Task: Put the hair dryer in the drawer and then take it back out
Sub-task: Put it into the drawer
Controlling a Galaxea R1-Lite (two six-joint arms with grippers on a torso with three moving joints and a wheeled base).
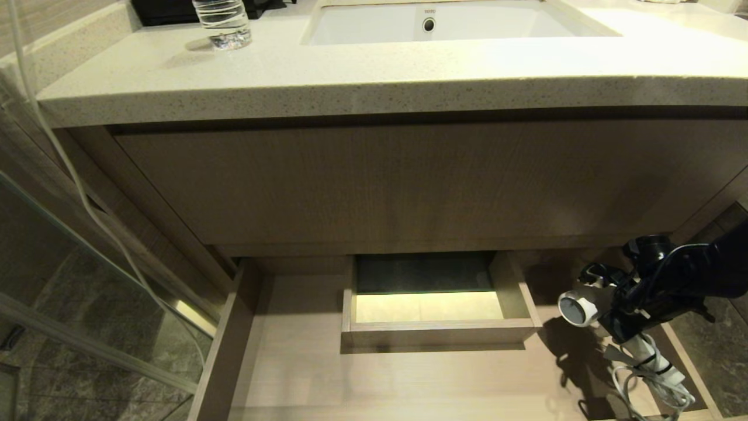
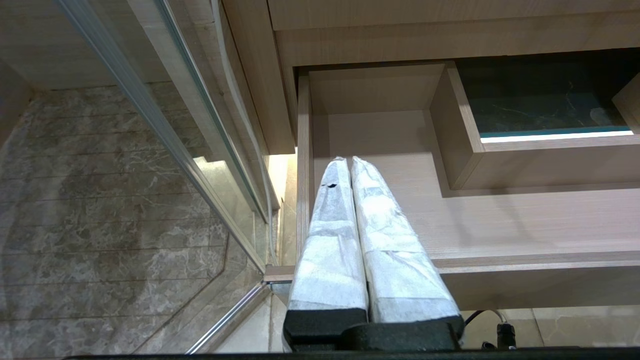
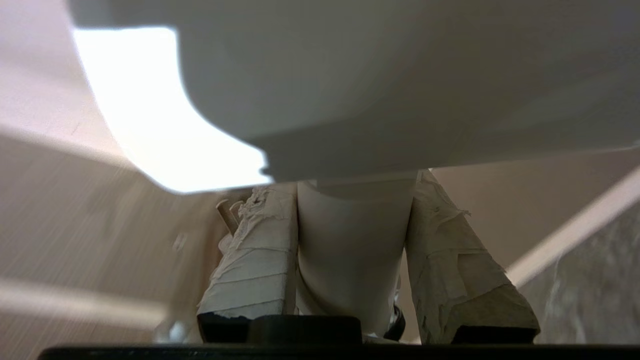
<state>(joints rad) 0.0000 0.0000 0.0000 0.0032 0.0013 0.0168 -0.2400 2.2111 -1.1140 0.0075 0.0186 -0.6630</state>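
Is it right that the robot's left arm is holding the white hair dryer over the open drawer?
Not quite: the right gripper holds the hair dryer, as the head view shows. The left gripper is shut and empty. The rest stands: the dryer hangs over the open drawer.

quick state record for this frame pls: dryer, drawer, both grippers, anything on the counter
hair dryer: held above the right end of the drawer, cord hanging below it
right gripper: shut on the hair dryer handle
left gripper: shut, empty, parked over the drawer's left end
drawer: pulled open, nothing seen lying on its visible floor
counter: clear water bottle at its left, sink in the middle
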